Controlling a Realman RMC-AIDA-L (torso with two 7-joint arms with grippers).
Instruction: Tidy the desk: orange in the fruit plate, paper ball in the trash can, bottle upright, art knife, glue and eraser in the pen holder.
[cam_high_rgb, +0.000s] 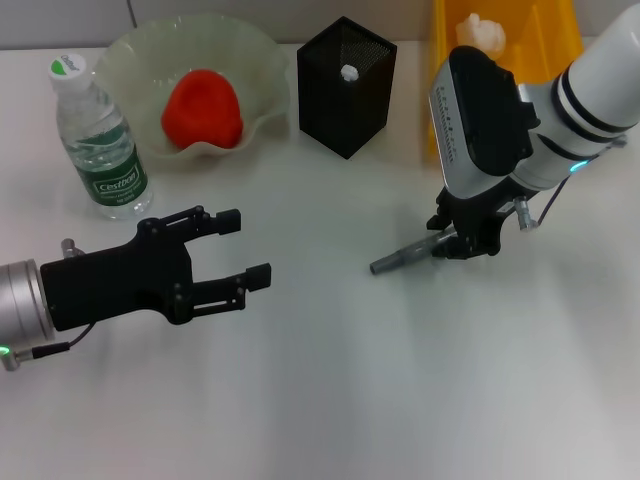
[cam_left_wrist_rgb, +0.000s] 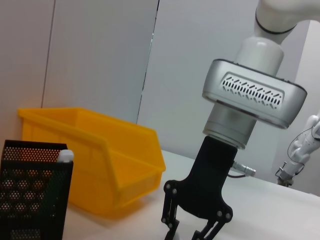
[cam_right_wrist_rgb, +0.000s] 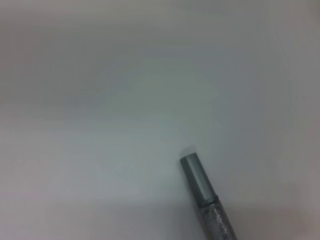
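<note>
A plain white desk (cam_high_rgb: 330, 400) carries everything, with pale wall panels (cam_left_wrist_rgb: 100, 65) behind it in the left wrist view; at far left a clear water bottle (cam_high_rgb: 98, 140) stands upright, green cap on top, its green label reading what looks like "Cestbon"; below it the left gripper (cam_high_rgb: 248, 250) hovers low over the desk, its two black fingers spread wide with nothing between them; behind sits a frosted, wavy-rimmed fruit plate (cam_high_rgb: 255, 60) with the orange (cam_high_rgb: 203, 108) already inside; next along, a black mesh pen holder (cam_high_rgb: 347, 85) holds a small white-tipped item; on the bare desk lies the art knife (cam_high_rgb: 405, 255), a slim grey metal barrel angled across the surface, one end under the right gripper (cam_high_rgb: 465, 240), which is down on it with fingers drawn close around the handle; behind that arm a yellow bin (cam_high_rgb: 545, 30) holds a white paper ball (cam_high_rgb: 483, 32)
</note>
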